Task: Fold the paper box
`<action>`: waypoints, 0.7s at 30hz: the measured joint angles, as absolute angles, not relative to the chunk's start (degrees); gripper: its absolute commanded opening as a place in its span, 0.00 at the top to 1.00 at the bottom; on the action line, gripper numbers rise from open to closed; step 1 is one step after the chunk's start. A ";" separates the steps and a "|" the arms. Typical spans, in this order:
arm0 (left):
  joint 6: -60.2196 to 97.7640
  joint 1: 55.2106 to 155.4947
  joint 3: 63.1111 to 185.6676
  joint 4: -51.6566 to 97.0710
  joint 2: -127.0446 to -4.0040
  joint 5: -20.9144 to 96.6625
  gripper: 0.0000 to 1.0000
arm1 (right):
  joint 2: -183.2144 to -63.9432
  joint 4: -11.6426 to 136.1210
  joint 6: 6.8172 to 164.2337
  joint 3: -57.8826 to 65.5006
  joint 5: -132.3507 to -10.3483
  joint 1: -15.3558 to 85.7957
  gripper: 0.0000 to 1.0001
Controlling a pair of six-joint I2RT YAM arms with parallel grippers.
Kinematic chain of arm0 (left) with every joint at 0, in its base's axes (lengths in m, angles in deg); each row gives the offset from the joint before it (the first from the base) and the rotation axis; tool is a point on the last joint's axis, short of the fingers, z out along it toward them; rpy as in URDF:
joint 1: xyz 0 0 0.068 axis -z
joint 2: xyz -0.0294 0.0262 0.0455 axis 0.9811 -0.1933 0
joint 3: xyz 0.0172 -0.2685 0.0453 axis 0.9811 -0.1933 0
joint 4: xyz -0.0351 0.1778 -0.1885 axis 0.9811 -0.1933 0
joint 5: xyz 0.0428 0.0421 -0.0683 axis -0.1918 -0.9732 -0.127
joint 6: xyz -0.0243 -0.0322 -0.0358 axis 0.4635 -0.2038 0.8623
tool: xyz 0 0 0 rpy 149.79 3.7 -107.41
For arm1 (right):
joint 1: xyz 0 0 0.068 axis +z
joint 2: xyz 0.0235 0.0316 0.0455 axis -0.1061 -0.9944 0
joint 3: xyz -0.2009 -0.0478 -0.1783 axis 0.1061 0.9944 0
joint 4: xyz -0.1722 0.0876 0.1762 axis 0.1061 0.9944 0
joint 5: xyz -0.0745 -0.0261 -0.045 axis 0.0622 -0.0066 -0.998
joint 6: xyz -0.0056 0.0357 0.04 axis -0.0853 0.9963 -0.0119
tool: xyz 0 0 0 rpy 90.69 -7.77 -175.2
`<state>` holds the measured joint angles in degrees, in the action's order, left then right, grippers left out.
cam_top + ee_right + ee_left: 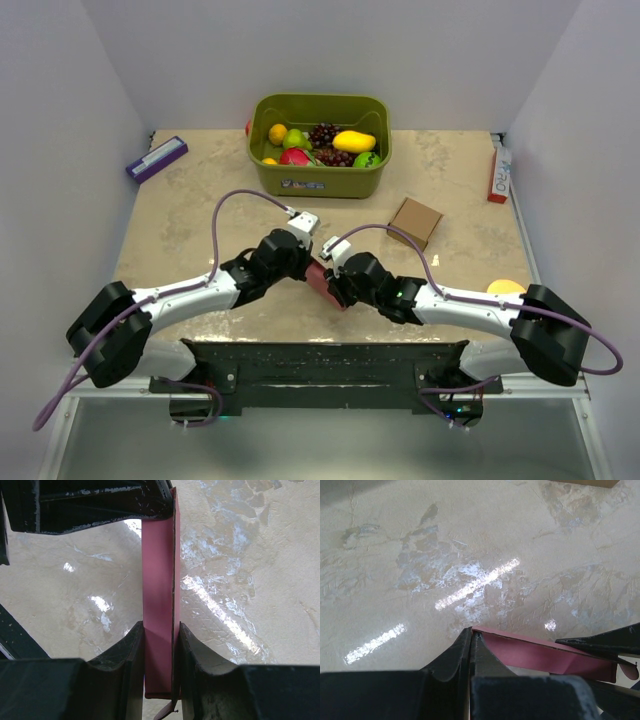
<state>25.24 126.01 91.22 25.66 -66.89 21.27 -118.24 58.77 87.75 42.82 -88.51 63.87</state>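
The paper box [322,281] is a slim pink-red card piece held above the table between both grippers at the near centre. My right gripper [160,630] is shut on one end of the paper box [158,590], one finger on each flat side. My left gripper [471,632] is shut on the far end of the paper box [545,655], pinching its thin edge at the fingertips. In the top view the left gripper [302,262] and right gripper [335,285] nearly meet. The right gripper's fingers [605,642] show at the right of the left wrist view.
A green bin [320,178] of toy fruit stands at the back centre. A small brown cardboard box [415,221] lies right of centre. A purple box [156,158] lies at the back left, a red and white box [498,170] at the back right, a flat yellow round thing near the right arm.
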 measured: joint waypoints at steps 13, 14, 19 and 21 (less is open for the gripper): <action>21.26 126.14 89.98 28.35 -66.89 20.42 1.00 | -118.24 58.11 88.05 43.15 -88.51 63.81 0.95; 21.02 126.14 89.78 28.83 -66.89 20.44 1.00 | -118.24 58.09 88.10 43.15 -88.51 63.81 0.95; 19.71 126.14 88.56 31.15 -66.78 20.42 1.00 | -118.24 58.07 88.14 43.15 -88.51 63.76 0.95; 19.36 126.12 87.90 32.29 -66.65 20.44 1.00 | -118.24 58.05 88.16 43.15 -88.53 63.74 0.95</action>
<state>19.36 126.12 87.90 32.29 -66.65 20.44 -118.24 58.05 88.16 43.15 -88.53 63.74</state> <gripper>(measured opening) 0.019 0.295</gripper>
